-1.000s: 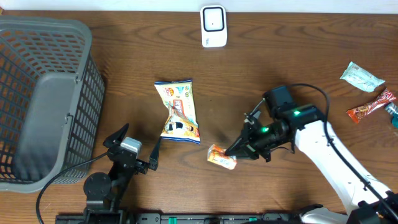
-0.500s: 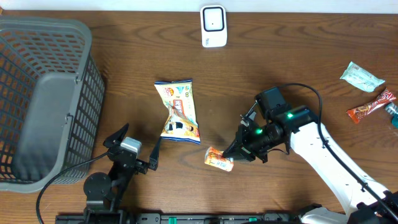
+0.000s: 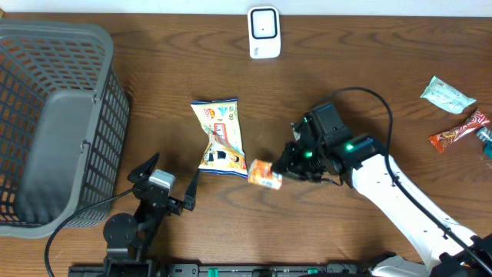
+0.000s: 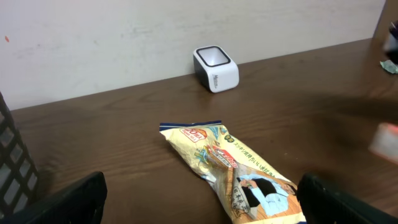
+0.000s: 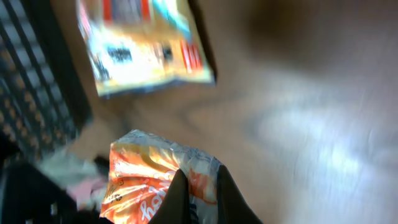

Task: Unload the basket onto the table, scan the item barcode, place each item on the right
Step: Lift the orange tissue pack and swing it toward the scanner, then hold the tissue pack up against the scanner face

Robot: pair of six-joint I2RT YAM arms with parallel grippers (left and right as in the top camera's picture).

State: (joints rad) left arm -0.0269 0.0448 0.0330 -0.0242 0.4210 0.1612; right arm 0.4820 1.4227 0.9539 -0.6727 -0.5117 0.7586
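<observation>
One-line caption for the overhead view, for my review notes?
Right tool shut on a small orange packet near the yellow snack bag; left tool open; scanner beyond.

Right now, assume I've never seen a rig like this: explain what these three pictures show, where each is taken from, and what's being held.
Two robot arms work at a wooden table. One picture looks down from above; the other two come from a camera on each arm's wrist. The right gripper is shut on a small orange packet. The left gripper is open and empty. On the table lie a yellow snack bag, a white scanner at the far edge, a grey basket and wrapped snacks on the right.
</observation>
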